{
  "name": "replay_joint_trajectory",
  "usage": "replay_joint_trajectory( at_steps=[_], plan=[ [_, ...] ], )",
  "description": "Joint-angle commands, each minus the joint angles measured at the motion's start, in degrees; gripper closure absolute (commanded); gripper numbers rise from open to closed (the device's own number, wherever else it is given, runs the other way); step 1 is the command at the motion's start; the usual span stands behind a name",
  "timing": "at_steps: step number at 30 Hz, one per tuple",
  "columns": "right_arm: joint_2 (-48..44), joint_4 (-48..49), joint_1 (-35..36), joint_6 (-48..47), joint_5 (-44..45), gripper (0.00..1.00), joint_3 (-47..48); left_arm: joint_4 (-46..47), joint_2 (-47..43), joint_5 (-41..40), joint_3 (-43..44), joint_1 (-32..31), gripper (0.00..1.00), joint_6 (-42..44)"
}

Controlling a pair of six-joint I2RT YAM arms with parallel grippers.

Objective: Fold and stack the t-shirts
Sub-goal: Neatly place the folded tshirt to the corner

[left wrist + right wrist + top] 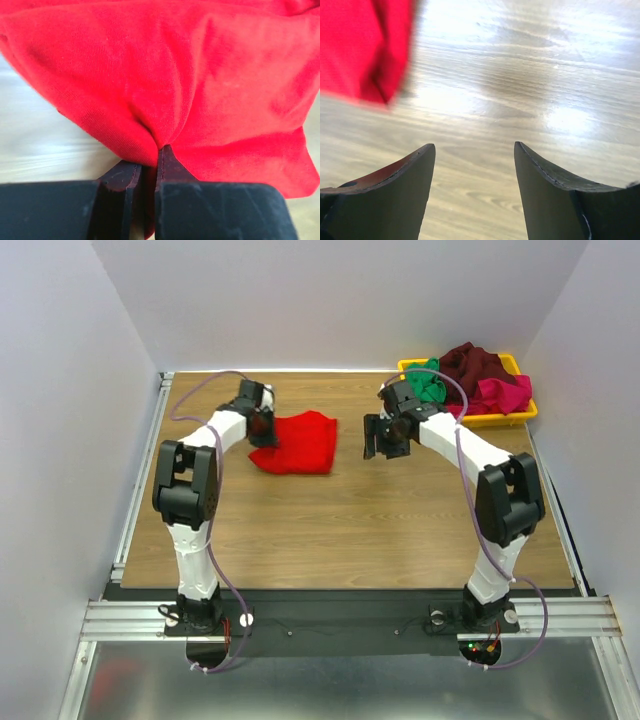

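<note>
A bright red t-shirt (298,443) lies folded on the wooden table, left of centre. My left gripper (262,425) is at its left edge and is shut on a pinch of the red cloth (200,90). My right gripper (383,437) is open and empty, hovering over bare wood to the right of the red shirt, whose edge shows at the upper left of the right wrist view (365,47). A green t-shirt (430,380), a dark maroon t-shirt (478,364) and a magenta-pink t-shirt (503,394) lie piled in the yellow tray (507,419).
The yellow tray stands at the back right corner of the table. White walls close in the back and both sides. Metal rails run along the left edge and the near edge by the arm bases.
</note>
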Motion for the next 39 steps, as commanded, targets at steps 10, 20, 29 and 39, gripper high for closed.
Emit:
replay_joint_trajectory(
  at_steps=[10, 20, 29, 39],
  plan=[
    [-8.53, -0.41, -0.06, 0.48, -1.95, 0.30, -3.85, -19.31, 6.19, -24.72, 28.87, 12.72, 1.00, 20.41],
    [-8.09, -0.41, 0.03, -0.57, -4.85, 0.30, -5.53, -18.62, 12.44, -19.90, 34.33, 19.31, 1.00, 23.49],
    [-5.81, -0.76, -0.06, 0.04, -6.17, 0.30, -4.47, -17.65, 14.64, -16.73, 32.93, 24.40, 1.00, 25.95],
    [-4.31, -1.82, -0.06, 0.65, -7.14, 0.30, -3.42, -17.30, 18.94, -16.46, 35.03, 27.13, 0.96, 25.52]
  ],
)
